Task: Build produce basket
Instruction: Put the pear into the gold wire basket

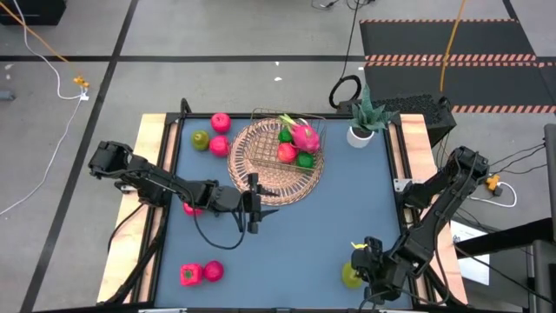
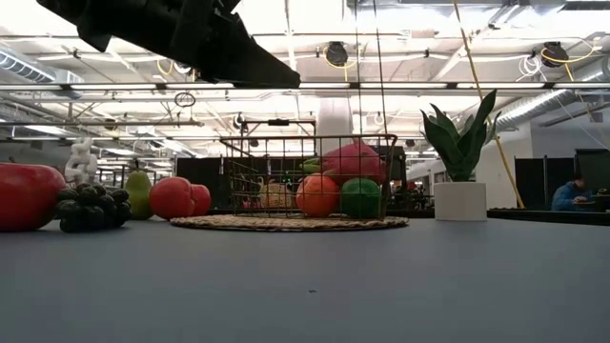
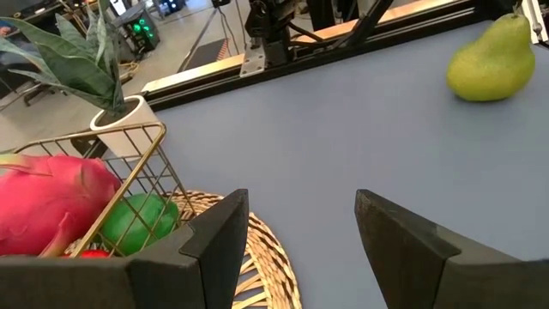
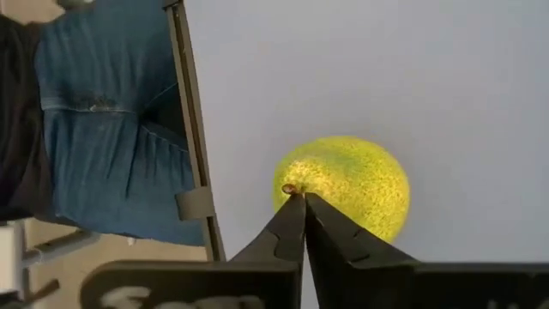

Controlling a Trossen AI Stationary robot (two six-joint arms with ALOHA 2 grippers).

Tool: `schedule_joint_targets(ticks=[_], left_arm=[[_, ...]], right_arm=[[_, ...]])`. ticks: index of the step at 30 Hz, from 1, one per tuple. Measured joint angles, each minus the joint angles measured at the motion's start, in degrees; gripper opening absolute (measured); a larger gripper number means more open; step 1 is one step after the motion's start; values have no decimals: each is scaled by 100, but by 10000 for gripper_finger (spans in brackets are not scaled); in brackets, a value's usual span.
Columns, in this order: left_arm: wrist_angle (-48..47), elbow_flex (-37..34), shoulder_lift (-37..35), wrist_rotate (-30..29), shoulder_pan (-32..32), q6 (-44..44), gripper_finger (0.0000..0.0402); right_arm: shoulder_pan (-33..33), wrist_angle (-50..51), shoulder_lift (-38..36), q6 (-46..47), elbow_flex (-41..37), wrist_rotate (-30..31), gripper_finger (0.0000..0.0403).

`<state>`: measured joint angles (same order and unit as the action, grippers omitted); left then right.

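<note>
The round wicker basket [image 1: 241, 170] with its wire frame [image 1: 261, 139] lies at the far middle of the table. In it are a pink dragon fruit [image 1: 304, 135], a red round fruit [image 1: 286, 153] and a green one [image 1: 304, 160]. A yellow-green pear [image 4: 347, 184] sits near the near right corner, and my right gripper [image 4: 298, 197] is shut at its stem. My left gripper [image 3: 302, 202] hovers open at the basket's near edge, with nothing between its fingers. More produce lies loose: a red apple [image 1: 221, 123], a green pear [image 1: 201, 139], dark grapes [image 2: 91, 205] and a red pepper [image 1: 190, 275]. My right gripper has its two shut fingertips by the pear's small brown stem [image 4: 289, 190], with nothing between them. The fingers slant steeply down towards it from the near right corner. The pear [image 3: 491, 60] stays with its body on the table.
A green plant in a white pot [image 1: 360, 132] stands at the far right, beside the basket. A person in blue jeans [image 4: 94, 129] stands just past the table's edge rail [image 4: 193, 129] by the right arm. Bare blue table top [image 1: 321, 226] lies between the two grippers.
</note>
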<state>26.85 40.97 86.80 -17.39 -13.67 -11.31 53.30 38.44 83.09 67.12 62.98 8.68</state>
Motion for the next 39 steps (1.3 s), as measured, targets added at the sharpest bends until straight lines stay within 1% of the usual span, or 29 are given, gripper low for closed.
schedule_joint_targets(ticks=[4, 5, 14, 16, 20, 24, 28, 39], left_arm=[[0, 0, 0, 1, 0, 4, 218], [0, 0, 0, 0, 0, 6, 218], [-3, 0, 0, 0, 0, 24, 218], [-3, 0, 0, 2, 0, 24, 218], [-3, 0, 0, 1, 0, 23, 218], [-3, 0, 0, 2, 0, 22, 218], [-5, 0, 0, 1, -2, 22, 218], [-94, 0, 0, 0, -2, 86, 218]], right_arm=[[2, -29, -13, 401, -4, -432, 22], [2, -62, -21, 455, -4, -454, 28], [2, -67, -35, 312, -4, -386, 90], [2, -45, -35, 277, -4, -275, 99], [-6, -49, -35, 270, -4, -239, 106], [-11, -99, -35, 270, -4, -126, 103], [-11, -90, -35, 270, -4, -130, 88], [-15, 81, -40, 268, -2, -128, 8]])
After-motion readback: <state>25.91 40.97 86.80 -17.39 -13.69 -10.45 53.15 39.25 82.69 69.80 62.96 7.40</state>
